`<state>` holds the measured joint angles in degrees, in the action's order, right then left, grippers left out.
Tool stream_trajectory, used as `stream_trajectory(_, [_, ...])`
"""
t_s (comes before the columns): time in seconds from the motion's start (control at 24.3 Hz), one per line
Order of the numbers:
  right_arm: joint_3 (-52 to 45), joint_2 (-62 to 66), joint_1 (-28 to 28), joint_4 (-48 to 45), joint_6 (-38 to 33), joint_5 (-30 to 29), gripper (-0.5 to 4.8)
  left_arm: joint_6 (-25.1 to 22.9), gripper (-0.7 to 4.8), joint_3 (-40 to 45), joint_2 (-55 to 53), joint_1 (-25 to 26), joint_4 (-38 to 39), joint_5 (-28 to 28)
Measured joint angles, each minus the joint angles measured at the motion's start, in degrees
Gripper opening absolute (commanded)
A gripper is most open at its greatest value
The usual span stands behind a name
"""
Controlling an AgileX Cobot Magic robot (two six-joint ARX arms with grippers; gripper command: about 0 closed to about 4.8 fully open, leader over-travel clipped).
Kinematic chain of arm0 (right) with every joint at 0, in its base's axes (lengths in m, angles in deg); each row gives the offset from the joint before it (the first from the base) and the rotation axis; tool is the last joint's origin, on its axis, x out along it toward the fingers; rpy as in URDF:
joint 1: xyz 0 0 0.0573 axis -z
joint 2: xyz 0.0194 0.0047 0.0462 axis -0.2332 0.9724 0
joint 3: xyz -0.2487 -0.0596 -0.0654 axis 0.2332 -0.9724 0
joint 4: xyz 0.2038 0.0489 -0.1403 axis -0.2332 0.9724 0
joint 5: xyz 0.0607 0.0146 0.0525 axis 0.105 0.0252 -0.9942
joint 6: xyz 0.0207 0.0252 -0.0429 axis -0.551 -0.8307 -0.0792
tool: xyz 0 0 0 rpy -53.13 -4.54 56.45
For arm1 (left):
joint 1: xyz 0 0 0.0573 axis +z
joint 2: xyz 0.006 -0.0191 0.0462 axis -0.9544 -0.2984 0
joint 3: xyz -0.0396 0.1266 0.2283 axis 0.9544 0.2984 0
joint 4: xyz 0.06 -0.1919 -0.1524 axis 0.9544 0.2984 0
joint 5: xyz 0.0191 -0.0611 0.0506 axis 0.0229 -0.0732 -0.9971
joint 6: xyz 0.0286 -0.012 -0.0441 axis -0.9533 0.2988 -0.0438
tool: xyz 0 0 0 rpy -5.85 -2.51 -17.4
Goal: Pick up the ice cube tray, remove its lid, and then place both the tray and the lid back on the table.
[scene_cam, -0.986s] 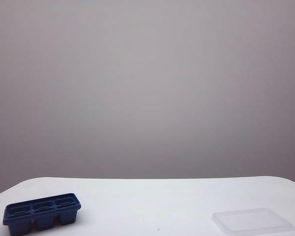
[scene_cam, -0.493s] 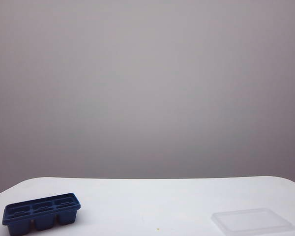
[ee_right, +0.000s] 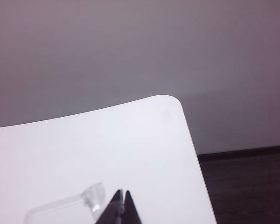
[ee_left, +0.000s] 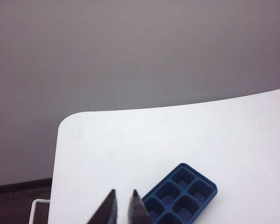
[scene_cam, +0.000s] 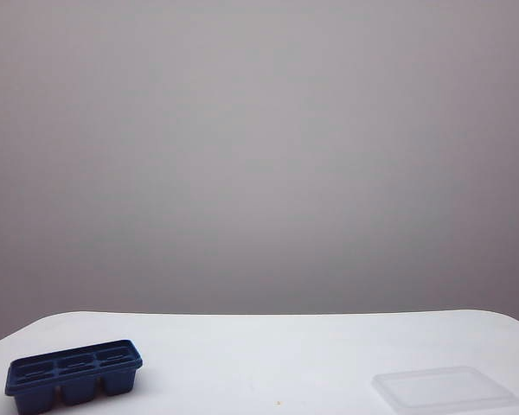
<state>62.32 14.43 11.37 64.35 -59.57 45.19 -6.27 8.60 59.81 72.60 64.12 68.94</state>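
The blue ice cube tray sits on the white counter in the lower left of the outside view. It stands right side up, and its square cups are open to the air. It has two rows of three cups. The lid is off the tray. It lies flat on the counter in the lower right of the same view, well apart from the tray. The lid is clear and a bit cloudy, so it is hard to see against the white. A tiny orange speck lies on the counter between the two, near the bottom edge. Behind the counter is a plain gray wall. No arm shows in the outside view.

In the left wrist view, the left claw pokes up from the bottom edge of the picture. Its two dark tips are close, with a thin gap between them. It pinches nothing. The ice cube tray lies just beside the tips, at a slant, and does not touch them. A rounded corner of the counter shows here too.

In the right wrist view, the right claw also pokes up from the bottom edge. Its tips are pressed together and hold nothing. The lid lies just beside it, with its small corner tab close to the tips. Past the counter edge is a dark floor.
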Motion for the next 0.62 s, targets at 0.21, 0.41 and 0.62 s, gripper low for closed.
stream_trajectory(0.21, [0.0, 0.0, 0.0, 0.0, 0.0, -0.3, 0.00, 2.4, 0.30, 0.0, 0.0, 0.0, 0.0, 0.1])
stream_trajectory(0.41, [0.0, 0.0, 0.0, 0.0, 0.0, -0.3, 0.00, 2.6, 0.30, 0.0, 0.0, 0.0, 0.0, 0.1])
stream_trajectory(0.62, [0.0, 0.0, 0.0, 0.0, 0.0, -0.3, 0.00, 2.6, 0.30, 0.0, 0.0, 0.0, 0.0, 0.1])
